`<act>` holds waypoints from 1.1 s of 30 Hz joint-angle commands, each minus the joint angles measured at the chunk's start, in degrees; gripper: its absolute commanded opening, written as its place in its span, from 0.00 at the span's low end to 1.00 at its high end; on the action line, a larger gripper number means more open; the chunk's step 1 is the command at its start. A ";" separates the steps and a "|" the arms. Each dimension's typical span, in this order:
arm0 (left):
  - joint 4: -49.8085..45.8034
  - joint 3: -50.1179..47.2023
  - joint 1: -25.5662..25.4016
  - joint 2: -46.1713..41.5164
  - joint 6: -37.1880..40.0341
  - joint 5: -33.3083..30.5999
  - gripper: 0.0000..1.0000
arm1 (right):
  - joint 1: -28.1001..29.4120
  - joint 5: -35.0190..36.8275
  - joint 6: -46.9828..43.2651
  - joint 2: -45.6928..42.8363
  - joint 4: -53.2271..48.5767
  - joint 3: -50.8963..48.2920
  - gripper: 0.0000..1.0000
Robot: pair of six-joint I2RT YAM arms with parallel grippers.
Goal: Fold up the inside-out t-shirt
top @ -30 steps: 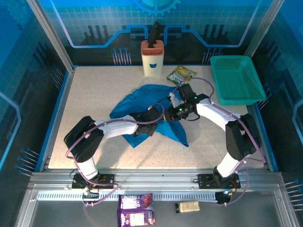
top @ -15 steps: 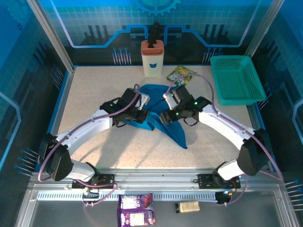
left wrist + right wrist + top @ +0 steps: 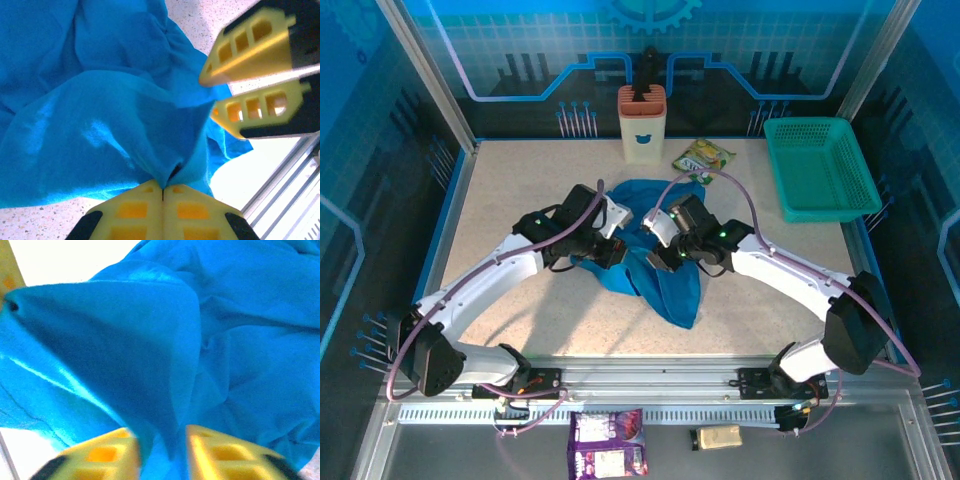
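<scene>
**The left hand grips the blue t-shirt at the middle of the desk while the right closes on it**

The t-shirt (image 3: 672,290) lies crumpled at the middle of the desk (image 3: 510,190), and one loose part of it trails toward the near side. The left hand (image 3: 613,247) reaches in from the left. Its fingers are pressed fully together on a small fold of the cloth. The right hand (image 3: 655,252) reaches in from the right, just beside the left one. Its fingers stand only a little apart, still closing on a thicker fold of the shirt between them. Between the two hands the cloth is pulled up into a ridge. A snack packet (image 3: 702,157) lies near the far edge of the shirt. A peach holder (image 3: 642,122) stands at the far side, and a teal basket (image 3: 820,165) sits at the far right, well apart from the shirt.
</scene>
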 commanded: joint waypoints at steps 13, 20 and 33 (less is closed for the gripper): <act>5.75 -0.21 -1.64 -4.84 -0.13 3.64 0.65 | 0.93 -6.52 2.72 -6.30 -6.06 4.37 0.00; 11.26 -0.15 -8.53 0.20 0.73 -5.98 0.70 | -1.71 -10.09 11.06 -8.22 -6.52 6.61 0.00; 22.66 -7.42 -9.20 3.23 -4.00 -13.40 0.76 | -6.80 -17.17 20.87 -10.78 -3.67 5.97 0.00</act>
